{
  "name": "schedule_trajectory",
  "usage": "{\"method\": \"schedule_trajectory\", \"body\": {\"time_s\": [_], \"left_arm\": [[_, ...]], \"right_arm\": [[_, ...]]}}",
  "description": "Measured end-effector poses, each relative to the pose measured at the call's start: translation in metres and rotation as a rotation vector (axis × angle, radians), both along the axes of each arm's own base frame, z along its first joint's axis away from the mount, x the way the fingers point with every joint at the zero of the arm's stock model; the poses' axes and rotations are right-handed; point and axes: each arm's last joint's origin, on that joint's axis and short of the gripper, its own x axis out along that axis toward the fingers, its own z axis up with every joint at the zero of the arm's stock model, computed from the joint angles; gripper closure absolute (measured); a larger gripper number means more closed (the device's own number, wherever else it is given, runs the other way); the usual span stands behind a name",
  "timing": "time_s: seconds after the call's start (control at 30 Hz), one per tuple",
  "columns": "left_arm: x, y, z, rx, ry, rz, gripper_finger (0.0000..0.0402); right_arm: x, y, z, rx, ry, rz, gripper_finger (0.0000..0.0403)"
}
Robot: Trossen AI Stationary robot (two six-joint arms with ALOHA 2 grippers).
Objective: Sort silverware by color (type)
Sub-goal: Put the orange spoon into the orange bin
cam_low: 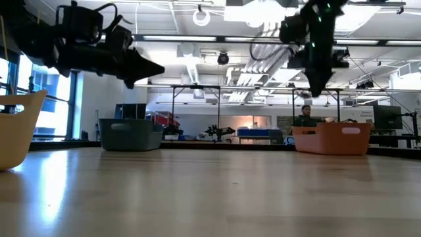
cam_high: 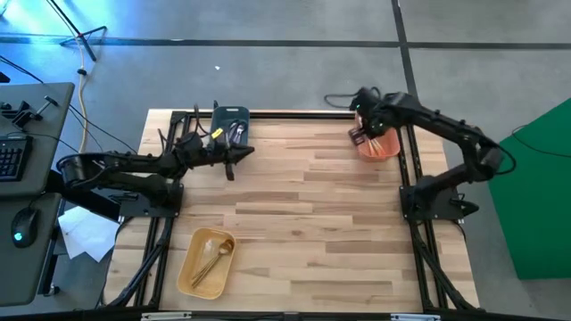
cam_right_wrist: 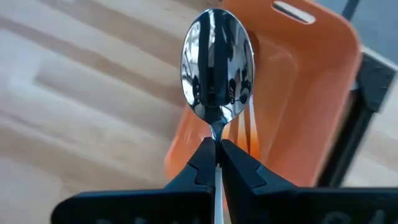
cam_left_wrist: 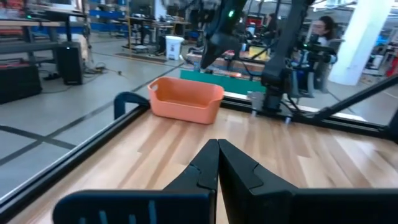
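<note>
My right gripper [cam_right_wrist: 217, 152] hangs over the orange bin [cam_right_wrist: 311, 93] at the table's far right, shut on a spoon with a shiny silver bowl [cam_right_wrist: 217, 65]. The spoon's handle is hidden between the fingers. Orange handles [cam_right_wrist: 249, 130] of other silverware lie inside that bin. In the high view this gripper [cam_high: 361, 134] stands above the bin's left end. My left gripper [cam_high: 250, 152] is shut with nothing in it, level above the table beside the dark bin [cam_high: 230, 125] at the far left. My right gripper pinches the spoon's thin neck [cam_right_wrist: 216, 134], just behind the bowl, between its two fingertips. The fingers point steeply down and lie along the spoon. The bowl sticks out beyond the tips, lifted clear above the orange bin.
A yellow bin [cam_high: 207, 263] with gold cutlery sits at the near left. The dark bin holds several pieces. Black frame rails run along the table's left and right edges. A person sits in the room behind the table in the low view.
</note>
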Motion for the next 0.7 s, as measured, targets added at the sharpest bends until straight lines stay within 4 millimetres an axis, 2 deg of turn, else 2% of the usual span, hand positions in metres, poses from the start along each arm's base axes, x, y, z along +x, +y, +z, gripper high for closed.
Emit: {"method": "schedule_trajectory", "body": {"time_s": [0.17, 0.33, 0.7], "left_arm": [[-0.003, 0.006, 0.0, 0.002, -0.005, 0.033, 0.0401], [-0.006, 0.012, 0.0, -0.024, -0.011, 0.064, 0.0401], [-0.008, 0.015, 0.0, -0.024, -0.011, 0.085, 0.0401]], "right_arm": [[-0.032, -0.039, -0.033, -0.005, -0.046, -0.054, 0.0403], [-0.05, -0.066, -0.056, -0.035, -0.09, -0.107, 0.0403], [-0.063, -0.082, -0.102, 0.047, -0.115, -0.142, 0.0403]]}}
